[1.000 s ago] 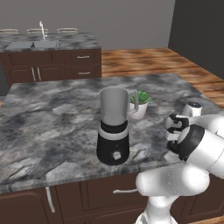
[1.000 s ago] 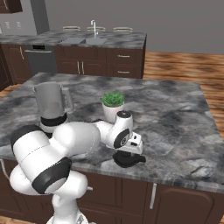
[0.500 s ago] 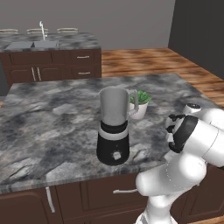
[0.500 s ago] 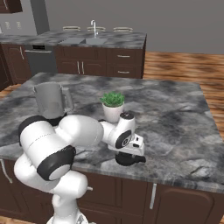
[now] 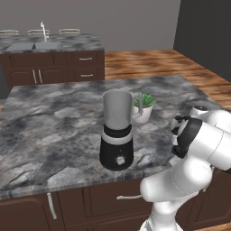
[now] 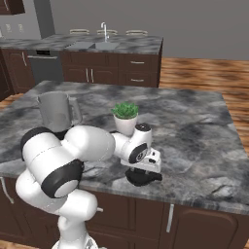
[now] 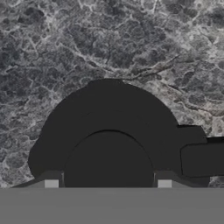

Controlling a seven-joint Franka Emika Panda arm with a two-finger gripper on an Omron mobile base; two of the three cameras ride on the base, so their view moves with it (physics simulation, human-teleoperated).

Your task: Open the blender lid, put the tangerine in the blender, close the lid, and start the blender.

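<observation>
The blender (image 5: 117, 135) stands on the grey stone island with its jar top uncovered; its grey jar (image 6: 56, 112) shows behind my arm. The blender lid (image 6: 143, 177) lies flat on the counter near the front edge, to the right of the blender. In the hand view the black blender lid (image 7: 109, 127) has its side tab at the right. My gripper (image 7: 108, 183) points straight down on it, its fingertips (image 7: 51, 183) open on both sides of the raised centre knob. In the right base view the gripper (image 6: 146, 169) sits low on the lid. The tangerine is out of view.
A white pot with a green plant (image 5: 143, 106) stands just behind and right of the blender, close to my hand (image 6: 125, 116). The island's front edge (image 6: 194, 202) runs just in front of the lid. A back counter with a sink (image 5: 31, 45) lies far behind.
The fingers are still open around the lid's centre knob. The hand has sunk slightly toward the lid and the elbow has swung; lid and blender have not moved.
</observation>
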